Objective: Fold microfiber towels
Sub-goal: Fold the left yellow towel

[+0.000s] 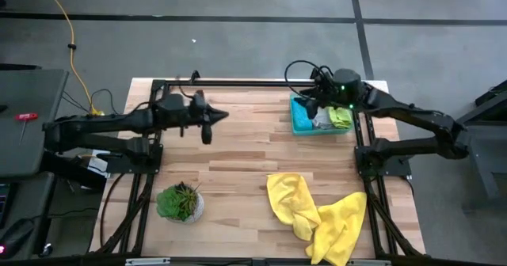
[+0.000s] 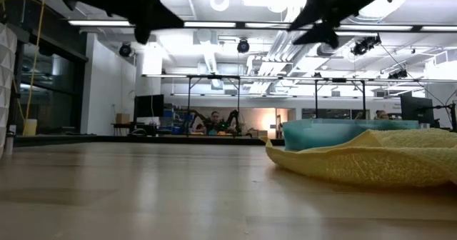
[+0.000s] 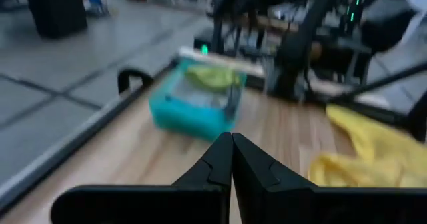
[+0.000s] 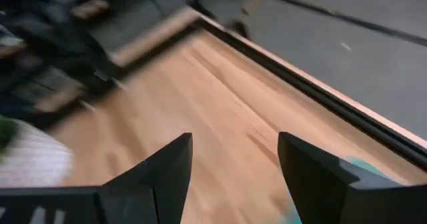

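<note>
One crumpled bright yellow microfiber towel (image 1: pixel 321 214) lies on the table's near side, well apart from the right gripper (image 1: pixel 311 101), whose fingers gape empty above the teal bin (image 1: pixel 299 119) holding lime and pale cloths (image 1: pixel 336 117). Its long axis runs slantwise; the right arm looks nearer, while the left gripper (image 1: pixel 207 120), pinched closed, hovers farther off.

A bright yellow towel (image 1: pixel 321 214) lies crumpled and spread out on the tabletop (image 1: pixel 238 163), near the front right corner. More towels sit bunched in a teal bin (image 1: pixel 299 122) at the back: a lime green towel (image 1: pixel 341 117) beside a pale grey-white towel (image 1: pixel 322 119).
</note>
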